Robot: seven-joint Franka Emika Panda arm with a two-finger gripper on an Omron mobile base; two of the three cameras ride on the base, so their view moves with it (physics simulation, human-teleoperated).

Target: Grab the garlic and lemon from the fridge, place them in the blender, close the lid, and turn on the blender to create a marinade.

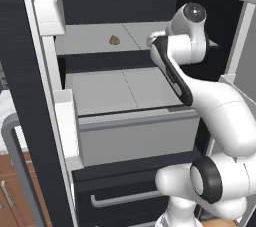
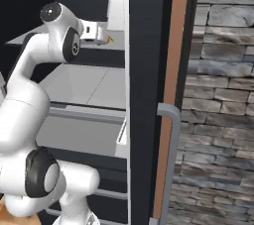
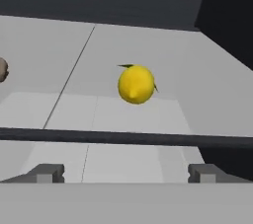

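In the hand view the gripper (image 3: 126, 173) has its jaws spread wide with nothing between them, at the near edge of the upper fridge shelf (image 3: 148, 45). The lemon (image 3: 136, 84) lies straight ahead, farther in on that shelf, its pointed end facing the jaws. The garlic (image 1: 114, 40) sits well left.

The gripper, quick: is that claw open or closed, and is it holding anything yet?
Gripper: open and holding nothing; the lemon sits ahead of it on the fridge shelf, untouched.
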